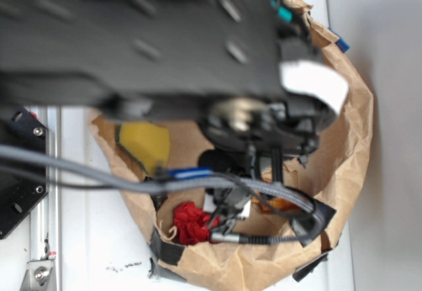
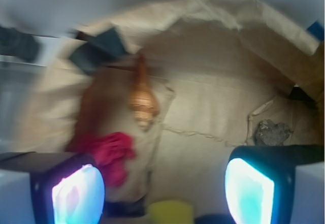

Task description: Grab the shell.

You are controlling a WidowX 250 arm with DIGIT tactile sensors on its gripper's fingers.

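Spread fingers (image 2: pixel 76 193) hang short of the conch shell (image 2: pixel 142 99); closing now would only catch air, high above the red cloth (image 2: pixel 109 153) (lying just beside it).

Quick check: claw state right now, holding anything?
Claw: open and empty, with the shell lying apart from it on the brown paper.

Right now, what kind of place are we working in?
Probably a lab test cell: a crumpled brown paper enclosure patched with dark tape, holding the shell, a red cloth and a grey rock, beneath the open gripper.
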